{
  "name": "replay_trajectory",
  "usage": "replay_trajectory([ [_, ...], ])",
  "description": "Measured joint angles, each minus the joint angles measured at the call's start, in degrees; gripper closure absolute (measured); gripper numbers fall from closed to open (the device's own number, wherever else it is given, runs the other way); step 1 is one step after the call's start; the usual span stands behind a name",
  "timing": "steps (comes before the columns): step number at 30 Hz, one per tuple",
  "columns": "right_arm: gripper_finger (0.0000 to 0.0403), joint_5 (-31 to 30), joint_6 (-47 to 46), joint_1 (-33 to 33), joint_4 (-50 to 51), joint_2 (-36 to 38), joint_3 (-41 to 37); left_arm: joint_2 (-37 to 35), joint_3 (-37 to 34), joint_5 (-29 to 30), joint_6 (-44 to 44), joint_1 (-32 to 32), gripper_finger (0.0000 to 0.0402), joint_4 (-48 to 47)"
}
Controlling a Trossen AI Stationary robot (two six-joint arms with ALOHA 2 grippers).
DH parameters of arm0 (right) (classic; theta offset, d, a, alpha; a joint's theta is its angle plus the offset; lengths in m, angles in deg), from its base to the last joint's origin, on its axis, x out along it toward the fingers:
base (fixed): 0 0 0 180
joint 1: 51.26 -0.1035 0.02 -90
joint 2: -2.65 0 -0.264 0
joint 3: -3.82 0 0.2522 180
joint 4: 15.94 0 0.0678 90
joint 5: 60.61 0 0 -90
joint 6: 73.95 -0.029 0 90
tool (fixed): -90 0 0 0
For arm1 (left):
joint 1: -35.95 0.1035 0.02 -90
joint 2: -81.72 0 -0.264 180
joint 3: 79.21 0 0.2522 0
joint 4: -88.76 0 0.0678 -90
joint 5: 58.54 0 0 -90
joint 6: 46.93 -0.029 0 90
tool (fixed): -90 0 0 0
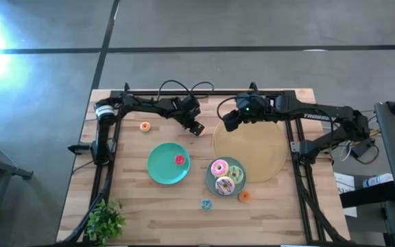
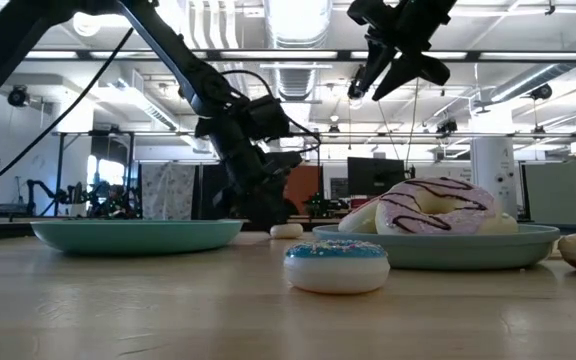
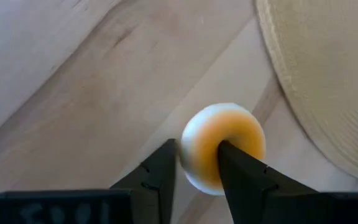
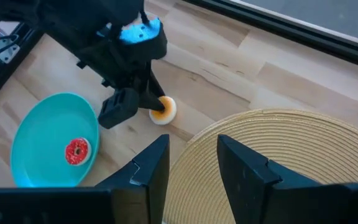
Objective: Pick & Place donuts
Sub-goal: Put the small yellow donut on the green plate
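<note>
A small white ring iced orange, one of the donuts [image 3: 241, 127], lies on the wood just off the tan woven disc's [image 1: 252, 147] left edge. My left gripper [image 1: 196, 128] is down at the small ring and closing on it. My right gripper [image 4: 191, 155] hangs open, high above the disc's far-left part. Pink [image 1: 219, 167], white-brown [image 1: 223, 184] and green [image 1: 236, 173] donuts lie on one teal plate [image 1: 211, 180]. A red one [image 1: 180, 160] lies on the other teal plate [image 1: 160, 165]. Two orange rings [image 1: 145, 126] [image 1: 243, 196] and a blue one [image 1: 206, 204] lie on the table. My left gripper is closing on the small orange-iced donut by one side of its ring [image 3: 194, 155], not yet holding it. One finger [image 3: 238, 165] reaches into the hole and the other [image 3: 160, 171] is against the white outer rim. The fingers slant down from the table's far-left. In the low view the donut [image 2: 286, 231] rests on the table.
The woven disc fills the table's right middle, and the plate with three donuts overlaps its near edge. A small green plant [image 1: 105, 219] stands at the near-left corner. Black frame rails run along the left, right and far sides. Bare wood lies near the front edge.
</note>
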Motion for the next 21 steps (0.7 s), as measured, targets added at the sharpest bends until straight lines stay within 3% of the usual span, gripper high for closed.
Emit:
replay_trajectory([
  [10,0.0275,0.0,-0.17,0.0,-0.12,0.0,-0.04,0.65,0.13,-1.07,-1.56,0.01,0.0391,0.22],
  [14,0.0275,0.01,-0.11,0.02,-0.18,0.0,-0.05,-1.53,0.22,-3.16,-1.79,-0.13,0.04,0.06],
  [17,0.0275,0.32,1.57,0.02,-0.78,-0.02,-0.09,-5.37,0.02,-10.46,-1.76,-0.06,0.04,-0.05],
  [21,0.0275,1.87,13.89,-1.62,-5.5,-0.02,-0.14,-10.67,-0.09,-29.57,-3.1,0.53,0.0401,-4.0],
])
